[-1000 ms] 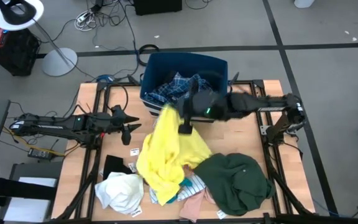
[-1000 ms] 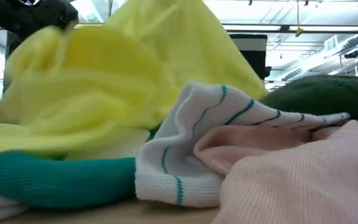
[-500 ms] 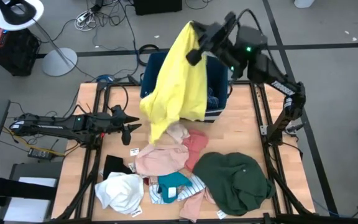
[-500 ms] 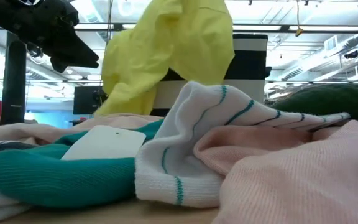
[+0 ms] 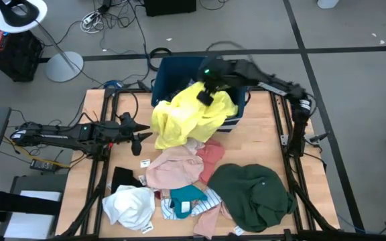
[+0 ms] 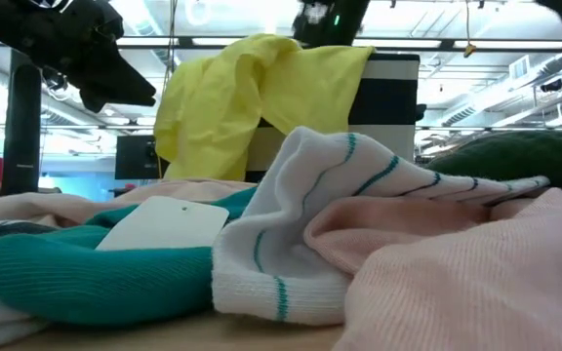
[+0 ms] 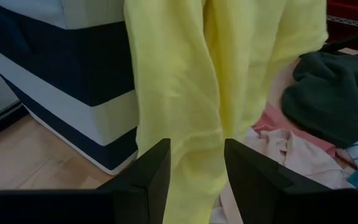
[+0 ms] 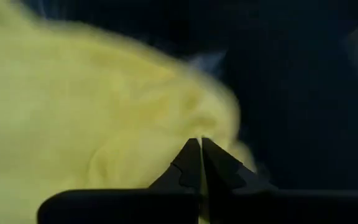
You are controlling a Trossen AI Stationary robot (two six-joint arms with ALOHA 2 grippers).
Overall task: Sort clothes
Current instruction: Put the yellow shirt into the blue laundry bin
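My right gripper [image 5: 206,95] is over the dark blue bin [image 5: 179,65] at the table's far edge. It is shut on the bright yellow garment [image 5: 189,117], which drapes from the bin over its near wall [image 7: 73,68]. My left gripper [image 5: 141,138] is open and empty, level above the table's left half, with the garment [image 7: 185,93] hanging just beyond its fingers. The other clothes lie in a pile at the near edge: dark green [image 5: 253,194], pink [image 5: 173,171], white [image 5: 129,204], teal [image 5: 186,196] and striped [image 6: 291,234]. My right gripper pinches a bunched part of the yellow garment [image 8: 166,140] between its two shut fingers, coming from above over the bin. One layer or several, I cannot tell. The garment falls slack over the bin's near rim, and its lower end [image 5: 169,137] reaches the table.
A black piece [image 5: 122,179] lies at the pile's left end. A white tag [image 6: 164,226] lies on the teal garment. The metal frame rails run along both sides of the table. Bare wood shows at the far left [image 5: 122,107] and far right [image 5: 263,134].
My right gripper has lifted the yellow garment off the pile, swung it high toward the far edge and come down over the bin. The garment, which hung full length half a second ago, now lies bunched over the bin's near wall. The pink clothes beneath it are uncovered.
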